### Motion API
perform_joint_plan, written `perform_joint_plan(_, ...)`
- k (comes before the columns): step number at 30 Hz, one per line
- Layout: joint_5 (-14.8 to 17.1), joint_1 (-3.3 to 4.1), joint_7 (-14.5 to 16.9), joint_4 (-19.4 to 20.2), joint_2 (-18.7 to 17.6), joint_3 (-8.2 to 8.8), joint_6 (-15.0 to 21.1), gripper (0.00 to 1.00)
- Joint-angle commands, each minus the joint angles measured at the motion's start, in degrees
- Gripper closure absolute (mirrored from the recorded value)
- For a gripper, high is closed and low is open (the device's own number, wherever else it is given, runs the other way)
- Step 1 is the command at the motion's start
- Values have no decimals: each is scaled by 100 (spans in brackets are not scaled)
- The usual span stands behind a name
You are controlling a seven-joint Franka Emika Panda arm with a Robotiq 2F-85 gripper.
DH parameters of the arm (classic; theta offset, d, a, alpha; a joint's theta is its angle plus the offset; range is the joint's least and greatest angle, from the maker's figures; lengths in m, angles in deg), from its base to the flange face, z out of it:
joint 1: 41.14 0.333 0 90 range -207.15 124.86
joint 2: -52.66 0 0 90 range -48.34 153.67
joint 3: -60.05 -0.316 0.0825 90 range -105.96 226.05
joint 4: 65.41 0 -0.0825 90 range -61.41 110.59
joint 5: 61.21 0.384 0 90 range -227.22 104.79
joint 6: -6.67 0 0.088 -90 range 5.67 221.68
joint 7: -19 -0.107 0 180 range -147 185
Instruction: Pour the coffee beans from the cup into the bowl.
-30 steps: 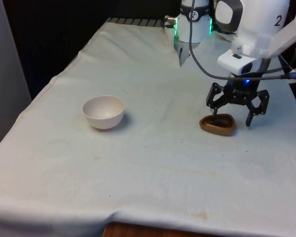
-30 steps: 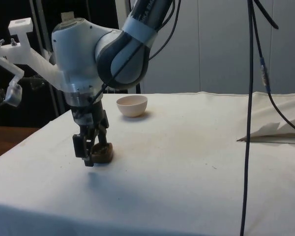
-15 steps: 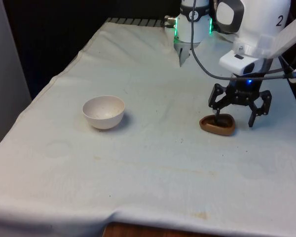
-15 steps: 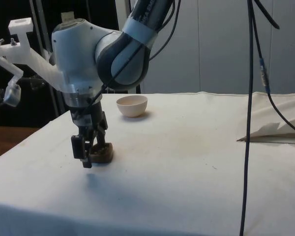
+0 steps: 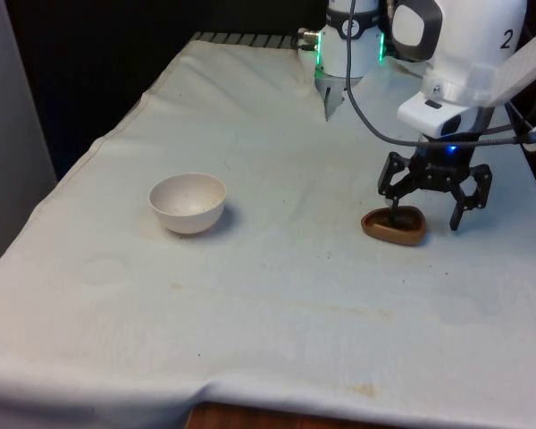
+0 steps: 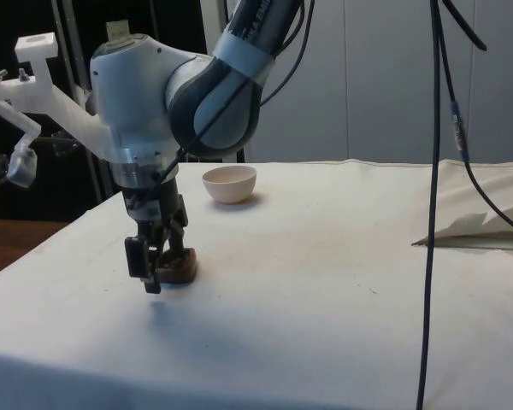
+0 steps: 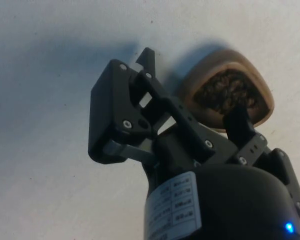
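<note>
A: Starting at the front view's left: the white bowl (image 5: 188, 202) is sitting upright on the desk (image 5: 277, 295), exactly where it sat a second ago.

B: And going right?

A: The brown cup (image 5: 394, 224) is resting on the cloth, well apart from the bowl, unmoved, dark coffee beans (image 7: 231, 91) showing inside it. The claw (image 5: 426, 217) is hanging over it with fingers spread apart, one finger (image 7: 237, 123) dipping inside the rim, the other outside. It is sitting a touch further right than a second ago.

B: Any writing?

A: A white label (image 7: 174, 206) on the claw body; its print is too small to read.
</note>
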Motion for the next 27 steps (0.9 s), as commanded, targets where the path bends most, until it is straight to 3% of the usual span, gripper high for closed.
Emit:
perform_joint_plan(1,-17,6,-17,6,-6,11,40,0)
perform_joint_plan(6,-11,6,-17,0,-6,11,29,1)
perform_joint_plan(8,-11,6,-11,0,-6,11,29,10)
perform_joint_plan(12,-11,6,-11,0,-6,11,29,42)
perform_joint_plan(14,-11,6,-11,0,-6,11,29,48)
perform_joint_plan(21,-17,6,-17,0,0,11,29,86)
perform_joint_plan(22,-17,6,-17,0,0,11,29,95)
perform_joint_plan(27,-6,6,-6,-6,6,6,6,99)
